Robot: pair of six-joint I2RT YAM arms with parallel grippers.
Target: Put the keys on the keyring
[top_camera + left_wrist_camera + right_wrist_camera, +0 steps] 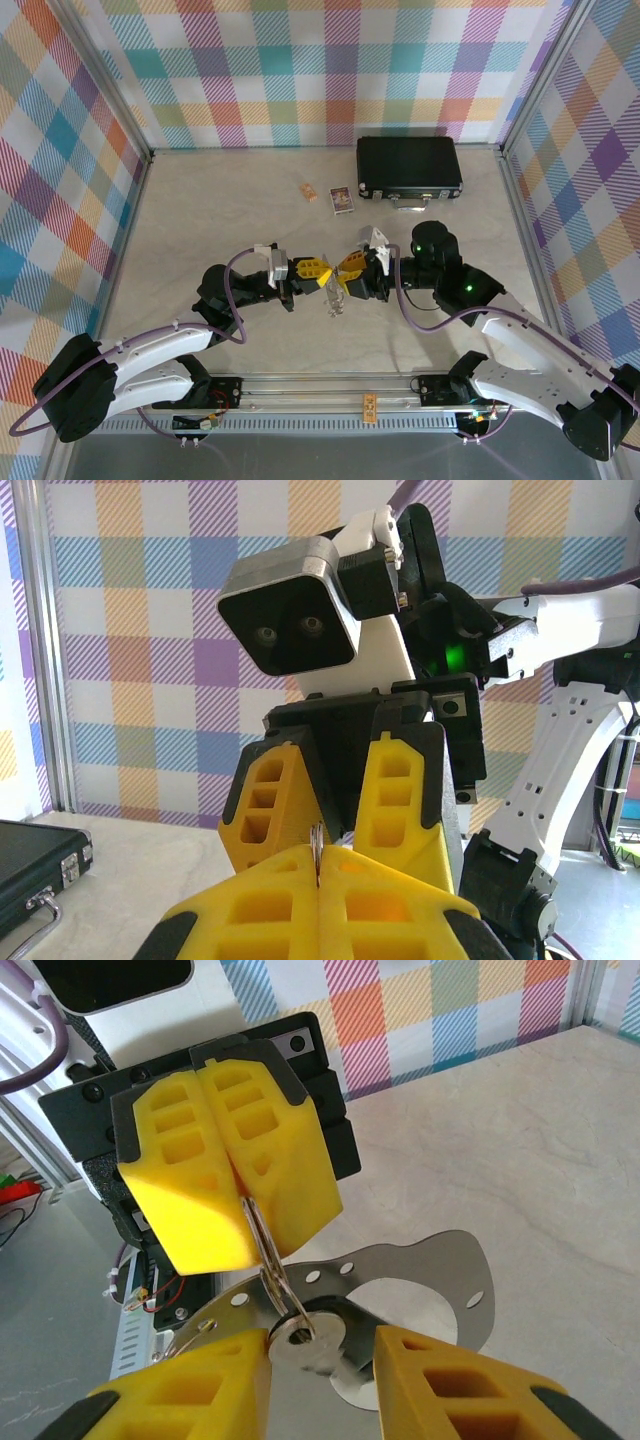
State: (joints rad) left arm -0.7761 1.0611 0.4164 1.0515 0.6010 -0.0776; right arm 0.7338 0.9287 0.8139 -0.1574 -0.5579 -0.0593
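From above, the two arms meet over the middle of the bench (pixel 200 210). The left end effector (pixel 322 276) and the right end effector (pixel 341 271) point at each other, tips almost touching. A thin metal plate (pixel 335 300) hangs in the air just beneath them. A black case (pixel 410 167) sits near the back wall, and two small cards (pixel 343 200) lie just in front of it, to its left.

In the left wrist view, the left end effector (pixel 318 875) has its yellow fingers (pixel 250 915) pressed together, with the thin edge of the keyring (pixel 318 855) showing in the seam between them. Facing it closely, the right end effector (pixel 335 825) has its fingers spread. The black case (pixel 30 870) is at the lower left.

In the right wrist view, the left end effector (pixel 250 1230) is clamped on the keyring (pixel 272 1270), which hangs out below its fingertips. The round head of a key (pixel 310 1338) sits at the ring's lower end, between the spread fingers of the right end effector (pixel 322 1348). The key lies against one finger (pixel 200 1390) and clear of the other, so it is not pinched. The metal plate (pixel 440 1270), pierced with small holes, hangs from the keyring in the air.
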